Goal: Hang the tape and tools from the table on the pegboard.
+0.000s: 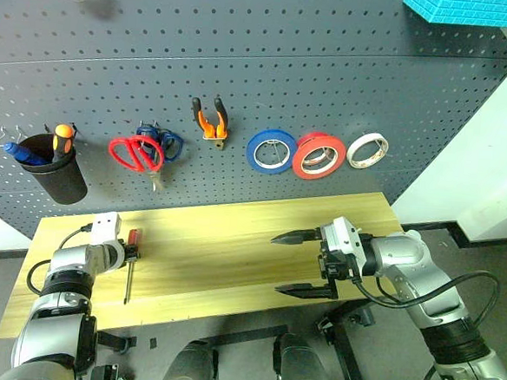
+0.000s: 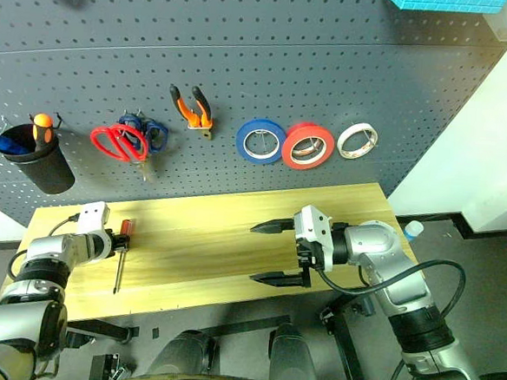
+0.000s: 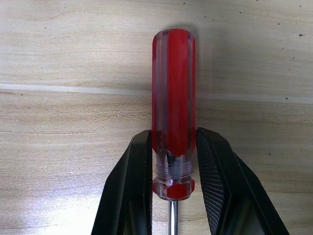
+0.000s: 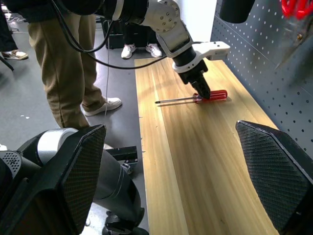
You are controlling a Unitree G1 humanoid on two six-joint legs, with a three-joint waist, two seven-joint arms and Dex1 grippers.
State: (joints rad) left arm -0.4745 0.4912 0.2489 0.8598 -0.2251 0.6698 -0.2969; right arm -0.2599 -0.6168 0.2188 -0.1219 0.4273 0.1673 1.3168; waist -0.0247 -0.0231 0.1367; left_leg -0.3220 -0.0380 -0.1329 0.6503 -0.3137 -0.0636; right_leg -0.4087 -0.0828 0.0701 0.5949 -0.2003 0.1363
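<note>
On pegboard (image 1: pixel 245 59), black cup (image 1: pixel 59 175) holds orange-handled screwdriver (image 1: pixel 63 138).

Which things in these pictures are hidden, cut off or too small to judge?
- Screwdriver: in the left wrist view the lower edge cuts off its shaft, so the tip is unseen.
- Blue scissors: in the head views the red scissors cover most of them.
- Black cup: its wall hides the lower parts of the tools inside.
- Person: in the right wrist view the upper edge cuts them off above the legs.
</note>
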